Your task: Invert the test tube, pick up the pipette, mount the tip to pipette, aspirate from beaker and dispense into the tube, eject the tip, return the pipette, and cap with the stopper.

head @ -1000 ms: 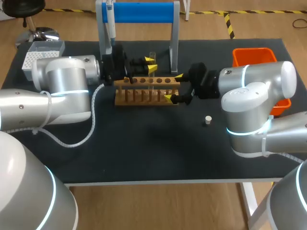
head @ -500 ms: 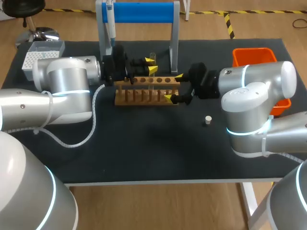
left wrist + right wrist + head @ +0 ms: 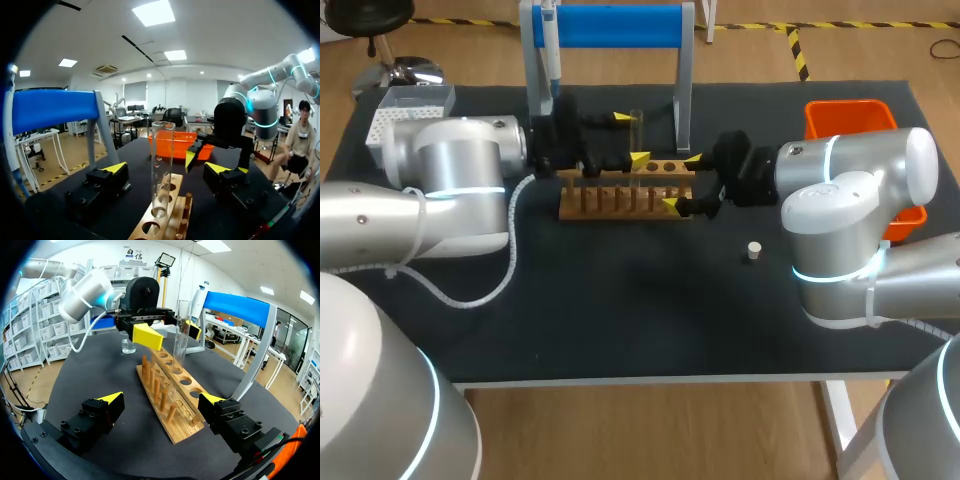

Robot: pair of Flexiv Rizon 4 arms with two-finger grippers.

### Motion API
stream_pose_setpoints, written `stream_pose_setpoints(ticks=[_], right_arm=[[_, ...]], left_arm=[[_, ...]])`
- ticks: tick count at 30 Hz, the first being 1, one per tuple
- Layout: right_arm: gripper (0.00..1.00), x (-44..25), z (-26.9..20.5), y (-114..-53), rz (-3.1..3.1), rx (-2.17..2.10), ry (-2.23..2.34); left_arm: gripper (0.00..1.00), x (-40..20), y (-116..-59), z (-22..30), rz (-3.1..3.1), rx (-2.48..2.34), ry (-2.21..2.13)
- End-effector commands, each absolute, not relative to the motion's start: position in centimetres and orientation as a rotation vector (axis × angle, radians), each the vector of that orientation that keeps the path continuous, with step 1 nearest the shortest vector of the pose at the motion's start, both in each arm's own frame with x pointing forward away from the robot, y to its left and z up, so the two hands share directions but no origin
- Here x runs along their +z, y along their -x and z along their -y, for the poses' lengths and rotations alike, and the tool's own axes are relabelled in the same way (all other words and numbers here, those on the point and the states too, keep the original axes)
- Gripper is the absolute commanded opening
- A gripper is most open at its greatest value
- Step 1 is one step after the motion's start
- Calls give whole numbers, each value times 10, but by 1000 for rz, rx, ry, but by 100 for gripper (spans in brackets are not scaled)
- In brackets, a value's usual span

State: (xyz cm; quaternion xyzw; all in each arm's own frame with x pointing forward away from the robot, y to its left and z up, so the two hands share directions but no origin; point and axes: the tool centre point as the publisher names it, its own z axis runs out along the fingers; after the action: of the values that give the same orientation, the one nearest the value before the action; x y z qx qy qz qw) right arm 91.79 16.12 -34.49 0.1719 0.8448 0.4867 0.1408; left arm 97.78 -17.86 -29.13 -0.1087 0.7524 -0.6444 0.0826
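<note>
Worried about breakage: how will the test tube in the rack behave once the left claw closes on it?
The test tube looks like thin clear glass, so likely fragile and slippery. Tall and narrow, it may tilt once clear of the wooden rack.

Test tube [image 3: 162,160] — clr, upright in rack [image 3: 165,222] hole.

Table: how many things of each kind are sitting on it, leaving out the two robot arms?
Test tube: 1
Wooden rack: 1
Stopper: 1
Orange bin: 1
Blue stand: 1
Pipette: 1
White tip box: 1
Beaker: 1
Total: 8
</note>
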Motion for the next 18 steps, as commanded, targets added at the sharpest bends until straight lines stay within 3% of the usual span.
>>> stream_pose_setpoints(ticks=[1, 13, 18], right_arm=[[100, -345, -161, -918, -2439, 1407, -496], [100, -345, -161, -918, -2439, 1407, -496], [100, -345, -161, -918, -2439, 1407, -496]], left_arm=[[100, -268, -967, 159, -2280, -1859, 346], [100, -219, -940, 93, -2367, -1664, 439], [100, -191, -922, 91, -2457, -1740, 444]])
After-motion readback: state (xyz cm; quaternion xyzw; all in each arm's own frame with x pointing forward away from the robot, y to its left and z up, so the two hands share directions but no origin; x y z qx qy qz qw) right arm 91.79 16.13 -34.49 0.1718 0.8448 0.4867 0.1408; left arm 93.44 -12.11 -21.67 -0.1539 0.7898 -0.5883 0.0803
